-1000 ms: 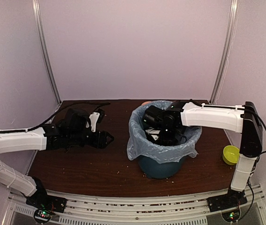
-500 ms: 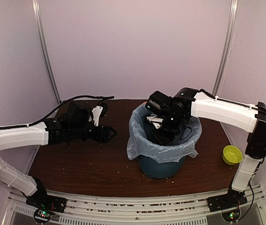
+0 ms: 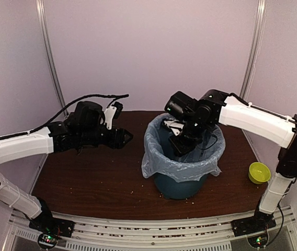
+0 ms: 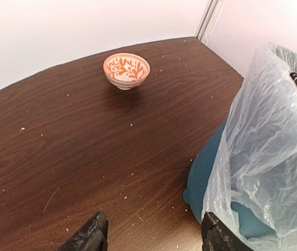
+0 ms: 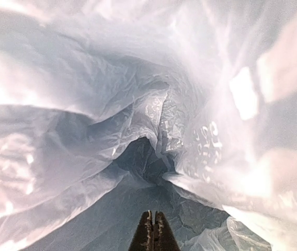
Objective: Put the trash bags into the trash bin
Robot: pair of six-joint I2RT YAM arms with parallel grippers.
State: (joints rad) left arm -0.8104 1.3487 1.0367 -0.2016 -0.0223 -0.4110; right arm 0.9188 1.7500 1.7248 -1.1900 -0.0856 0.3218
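The trash bag [image 3: 161,157] lines the trash bin [image 3: 177,187], with the right fingers [image 5: 146,234] pressed shut inside it and the left fingers [image 4: 90,236] parted and empty beside it.

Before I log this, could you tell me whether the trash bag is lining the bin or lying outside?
Lining it: the trash bag hangs inside the trash bin, its edge folded out over the rim.

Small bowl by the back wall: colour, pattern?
The bowl is white with orange-red leafy scrolls, clearest in the left wrist view.
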